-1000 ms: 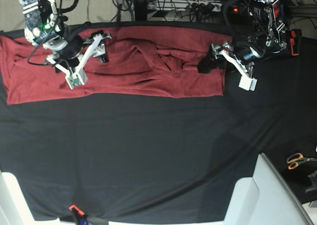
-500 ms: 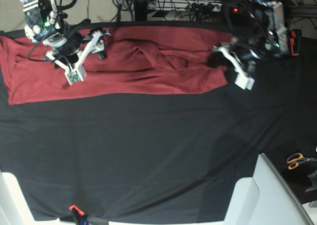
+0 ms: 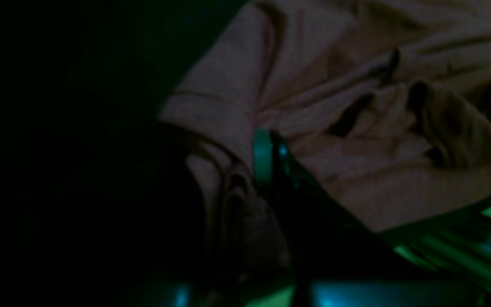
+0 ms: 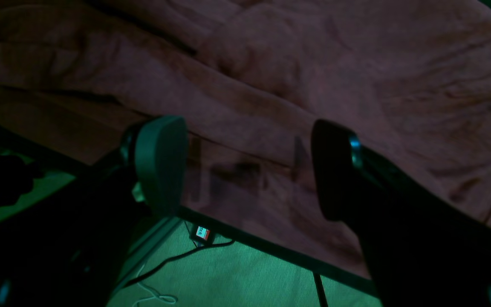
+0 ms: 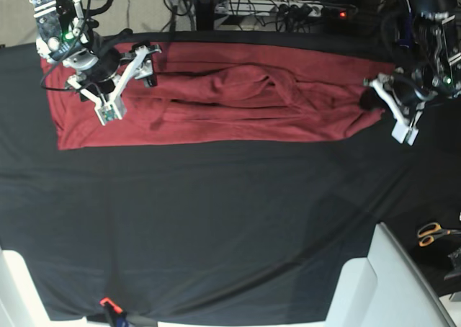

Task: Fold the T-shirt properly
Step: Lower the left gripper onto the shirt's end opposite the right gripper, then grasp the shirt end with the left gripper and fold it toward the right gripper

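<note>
- Large brick-red long-sleeved T-shirt (image 5: 216, 100) of thin knit: lies along the far edge of the black tablecloth (image 5: 216, 226), creased at the middle, drawn out lengthwise.
- Left gripper (image 5: 376, 100): I have it clamped on the shirt's end near the far right corner, I judge to pull the cloth taut.
- Right gripper (image 4: 245, 166): jaws apart, empty, hovering over the shirt's other end near the far left corner; I reckon it is placed to pinch there.
</note>
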You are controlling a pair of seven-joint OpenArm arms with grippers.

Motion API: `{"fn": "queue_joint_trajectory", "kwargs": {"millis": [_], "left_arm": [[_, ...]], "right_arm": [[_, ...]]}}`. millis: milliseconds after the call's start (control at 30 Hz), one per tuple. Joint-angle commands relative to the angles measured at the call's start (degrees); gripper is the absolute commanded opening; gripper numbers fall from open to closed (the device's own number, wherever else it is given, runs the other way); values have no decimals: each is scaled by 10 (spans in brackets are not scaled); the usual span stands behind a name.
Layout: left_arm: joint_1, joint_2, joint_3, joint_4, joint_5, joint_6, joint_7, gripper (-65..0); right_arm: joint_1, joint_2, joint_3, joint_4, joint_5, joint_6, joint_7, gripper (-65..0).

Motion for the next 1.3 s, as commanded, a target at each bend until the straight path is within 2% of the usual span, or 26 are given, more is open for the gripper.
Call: {"fn": "queue_joint_trajectory", "kwargs": {"millis": [0,133,233,400,567,833,967,1133,1267], "left_arm": [[12,-4,-2,35,-13,-6,-10,-650],[55,21,5,139,-13,54,-9,-650],[76,44,13,203,-13,82,-7,-650],[91,66,83,242,-13,150,-7,-650],[88,91,145,242,-13,173,-7,-650],[48,107,236,242,-15,229,-8,-650],[27,123,261,239,-13,230,-8,-650],[1,131,300,227,-13,230,-8,-650],[-20,150,319,191,-13,230,-7,-650]], "right_arm": [[1,4,3,8,5,3,9,-218],[4,4,3,8,5,3,9,-218],[4,4,3,8,5,3,9,-218],[5,5,3,8,5,3,9,-218],[5,6,4,8,4,3,9,-218],[0,1,84,8,7,3,9,-218],[-6,1,110,8,7,3,9,-218],[-7,1,111,7,7,3,9,-218],[-7,1,111,7,7,3,9,-218]]}}
